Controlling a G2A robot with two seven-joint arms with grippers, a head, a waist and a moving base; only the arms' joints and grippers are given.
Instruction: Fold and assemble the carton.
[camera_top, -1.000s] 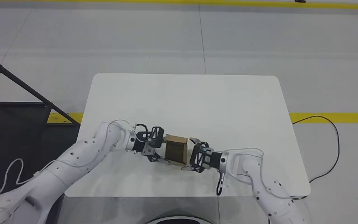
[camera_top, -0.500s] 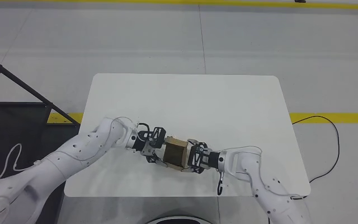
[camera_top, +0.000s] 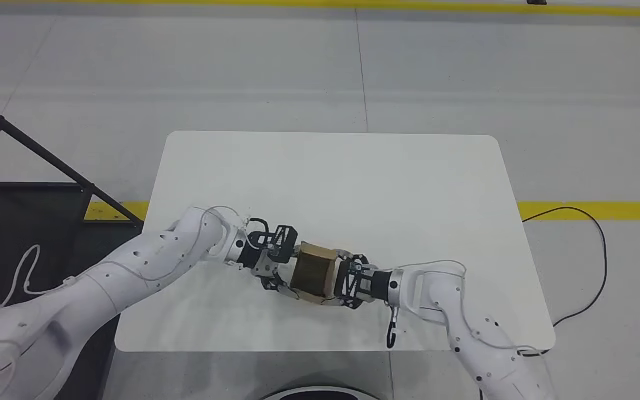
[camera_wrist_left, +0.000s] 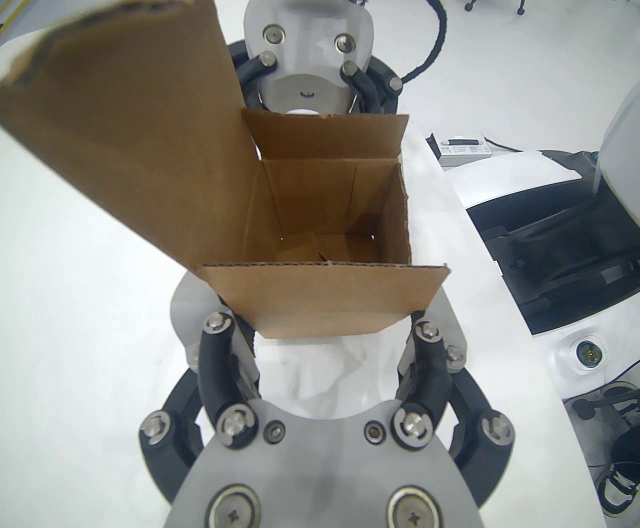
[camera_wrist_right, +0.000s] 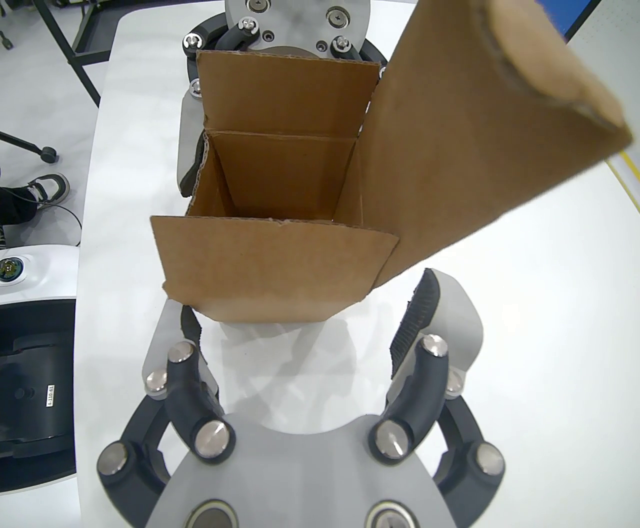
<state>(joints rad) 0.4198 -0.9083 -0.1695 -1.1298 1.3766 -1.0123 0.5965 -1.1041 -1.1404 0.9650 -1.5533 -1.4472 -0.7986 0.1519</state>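
A small brown carton (camera_top: 314, 271) is held up near the table's front edge, top open, one long flap raised and short flaps sticking out. My left gripper (camera_top: 283, 263) is at its left end and my right gripper (camera_top: 344, 281) at its right end, both well above the table. In the left wrist view the carton (camera_wrist_left: 320, 235) has my left gripper (camera_wrist_left: 325, 330) part shut on its sides, fingers (camera_wrist_left: 216, 360) flanking the near flap. In the right wrist view the carton (camera_wrist_right: 280, 200) sits just beyond my open right gripper (camera_wrist_right: 305, 315), with the tall flap (camera_wrist_right: 475, 125) on one side.
The white table (camera_top: 400, 190) is bare behind and to the right of the carton. Its front edge (camera_top: 330, 349) lies close below the grippers. A black frame (camera_top: 40, 150) stands off the table's left side.
The carton has shifted slightly left and turned a little. The right gripper followed it leftward, so both grippers sit tighter against its ends.
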